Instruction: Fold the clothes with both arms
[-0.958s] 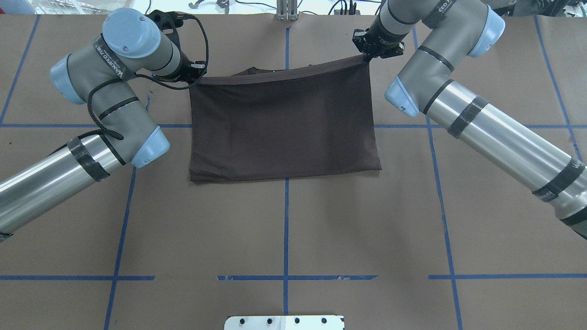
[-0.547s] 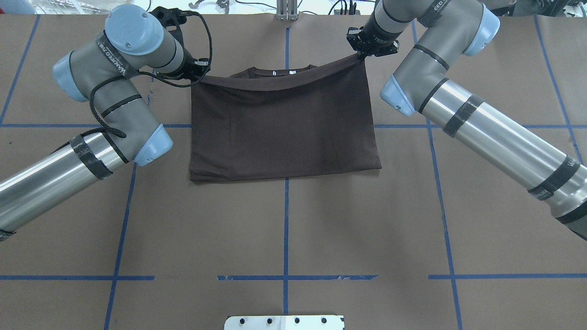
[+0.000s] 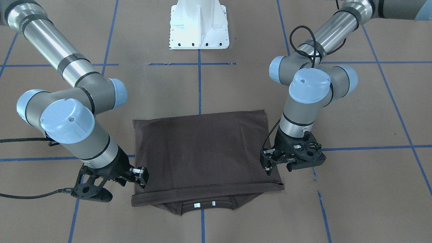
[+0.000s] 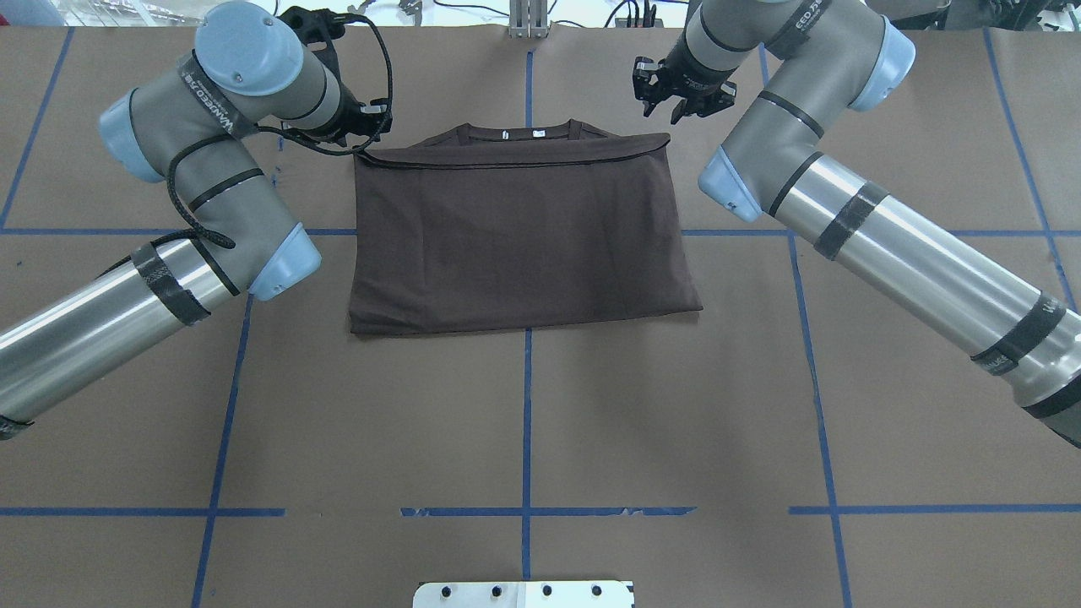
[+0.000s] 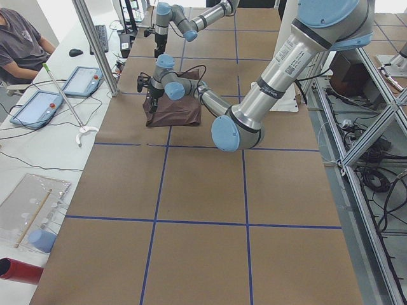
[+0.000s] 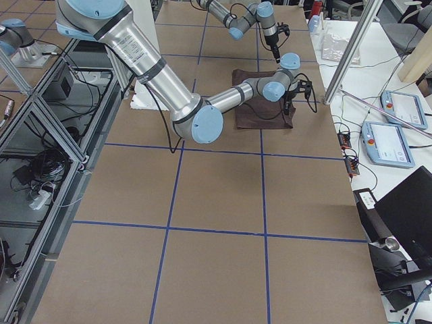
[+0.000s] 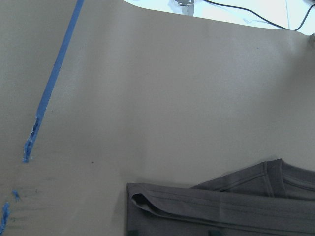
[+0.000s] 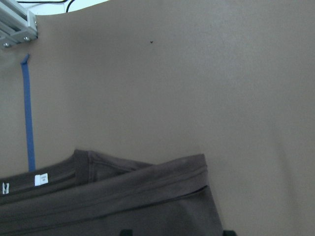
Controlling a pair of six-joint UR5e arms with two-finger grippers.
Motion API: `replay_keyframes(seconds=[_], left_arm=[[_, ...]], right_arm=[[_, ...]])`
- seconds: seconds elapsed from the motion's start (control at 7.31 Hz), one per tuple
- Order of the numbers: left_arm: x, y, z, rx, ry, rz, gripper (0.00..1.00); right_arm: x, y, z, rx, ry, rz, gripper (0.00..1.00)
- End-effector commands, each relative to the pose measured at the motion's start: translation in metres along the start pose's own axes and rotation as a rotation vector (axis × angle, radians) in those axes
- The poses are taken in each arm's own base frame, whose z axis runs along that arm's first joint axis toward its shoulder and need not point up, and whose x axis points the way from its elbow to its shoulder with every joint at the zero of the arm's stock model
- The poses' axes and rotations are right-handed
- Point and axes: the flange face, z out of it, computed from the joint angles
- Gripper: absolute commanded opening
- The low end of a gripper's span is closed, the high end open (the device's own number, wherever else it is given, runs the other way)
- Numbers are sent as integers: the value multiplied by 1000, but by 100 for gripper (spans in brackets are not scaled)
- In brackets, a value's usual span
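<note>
The dark grey-brown T-shirt (image 4: 524, 236) lies folded flat in a rectangle on the brown table, its ribbed collar (image 4: 519, 131) peeking out past the far folded edge. My left gripper (image 4: 367, 128) hovers at the shirt's far left corner, open; the left wrist view shows that corner (image 7: 221, 206) lying free on the table. My right gripper (image 4: 663, 105) is open, raised just beyond the far right corner, which lies flat in the right wrist view (image 8: 108, 201). In the front-facing view the shirt (image 3: 202, 152) sits between the left gripper (image 3: 269, 167) and right gripper (image 3: 141, 179).
The white bolted pedestal base (image 3: 199, 23) stands at the robot's side of the table. Blue tape lines (image 4: 527, 422) grid the brown surface. Beyond the far edge, a side desk holds tablets (image 5: 38, 105), and an operator (image 5: 19, 38) sits there.
Both grippers held the shirt's lifted edge up near the collar, then let it go. The hem that sagged between them now lies flat near the collar. The right gripper is now clear.
</note>
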Motion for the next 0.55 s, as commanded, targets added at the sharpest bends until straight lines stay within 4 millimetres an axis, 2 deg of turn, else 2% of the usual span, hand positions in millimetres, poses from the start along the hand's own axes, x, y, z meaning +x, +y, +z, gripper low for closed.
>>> replay_keyframes(seconds=[0.0,0.14,0.27,0.41], left_arm=[[6,-2,-4,2,9,-3,100],[7,-2,-6,1,12,-2,100],[10,-3,-8,1,11,-3,100],[7,-1,-9,0,9,0,100]], right_arm=[[33,87,8,-51,-24,-13,100],[43,126,14,-51,-17,-48,100],[60,154,25,-73,2,-62,100],[65,160,29,-86,8,-65,100]])
